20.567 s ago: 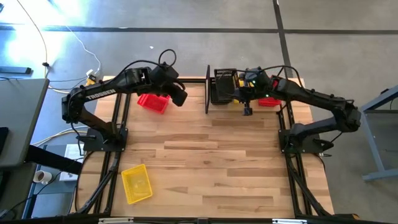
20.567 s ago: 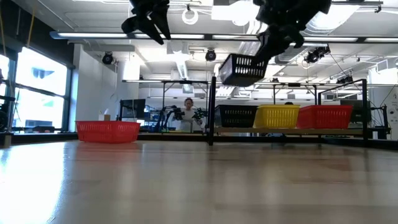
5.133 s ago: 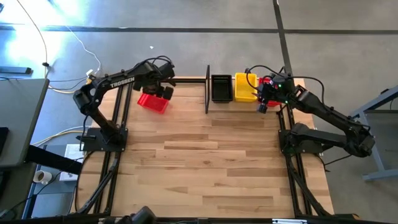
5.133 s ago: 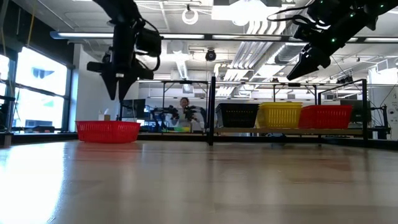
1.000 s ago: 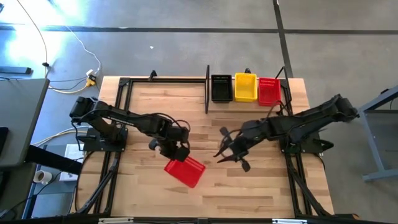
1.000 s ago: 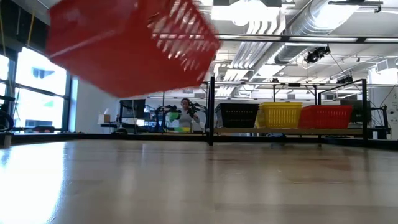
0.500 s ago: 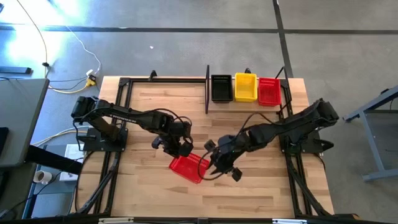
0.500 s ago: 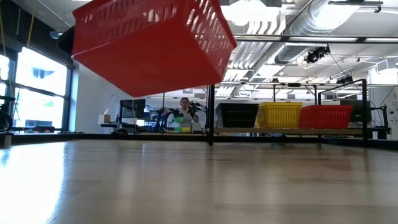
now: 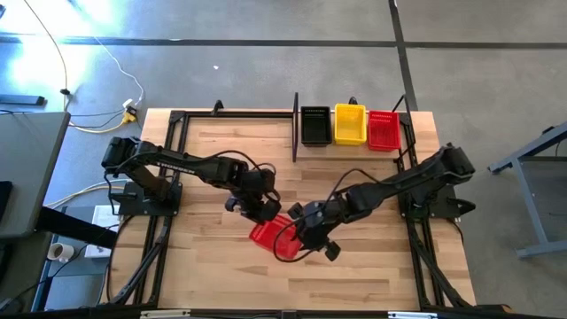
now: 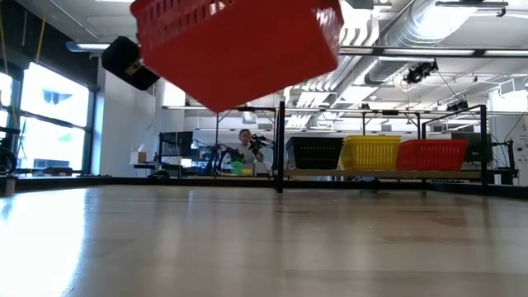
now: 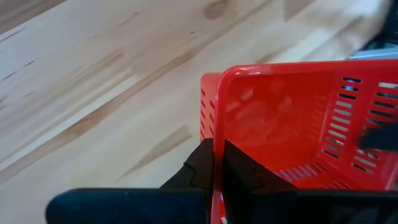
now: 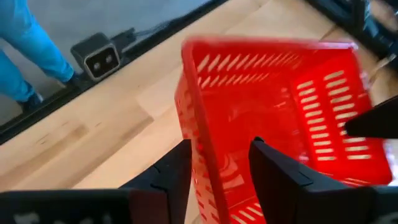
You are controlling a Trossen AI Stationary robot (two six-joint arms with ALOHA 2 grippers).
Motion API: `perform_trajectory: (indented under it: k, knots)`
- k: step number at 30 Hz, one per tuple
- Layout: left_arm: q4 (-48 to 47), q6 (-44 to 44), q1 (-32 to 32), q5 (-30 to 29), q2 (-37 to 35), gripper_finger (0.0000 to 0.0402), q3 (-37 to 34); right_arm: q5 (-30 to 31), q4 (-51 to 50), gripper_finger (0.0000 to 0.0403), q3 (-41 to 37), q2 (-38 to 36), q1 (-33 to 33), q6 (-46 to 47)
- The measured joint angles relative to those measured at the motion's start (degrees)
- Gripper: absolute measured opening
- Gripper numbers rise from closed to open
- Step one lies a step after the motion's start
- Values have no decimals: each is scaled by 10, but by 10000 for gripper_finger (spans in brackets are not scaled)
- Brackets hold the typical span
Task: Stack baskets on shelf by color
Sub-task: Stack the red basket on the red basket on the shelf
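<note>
Here a red basket [image 9: 268,232] hangs in the air above the bench [image 9: 230,275], well in front of the shelf [image 9: 350,142] and out toward the middle of the boards; in the low view it floats clear of the bench top, tilted, with the shelf far behind it. The left gripper [image 11: 217,163] has its jaws clamped on one rim of this basket, one finger inside the wall and one outside; the right gripper [image 12: 217,163] sits at the opposite wall, its jaws apart and straddling that rim, a finger [image 12: 273,171] on the inner side and the other on the outer side. On the shelf itself a black basket [image 9: 315,125], a yellow basket [image 9: 349,124] and another red one [image 9: 383,129] stand in a row, touching side by side, black nearest the tall end post; a person [image 10: 244,148] shows in the room beyond.
</note>
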Motion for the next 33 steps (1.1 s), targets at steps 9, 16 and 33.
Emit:
perform_trajectory:
  k: [9,16,33]
  knots:
    - [25,17,0,-29,0,8,0,8,-33,54,0,4,0,45]
    - [29,47,0,-77,0,45,0,23,-45,14,0,4,5,115]
    - [64,234,36,-166,0,104,0,51,-81,0,0,4,24,347]
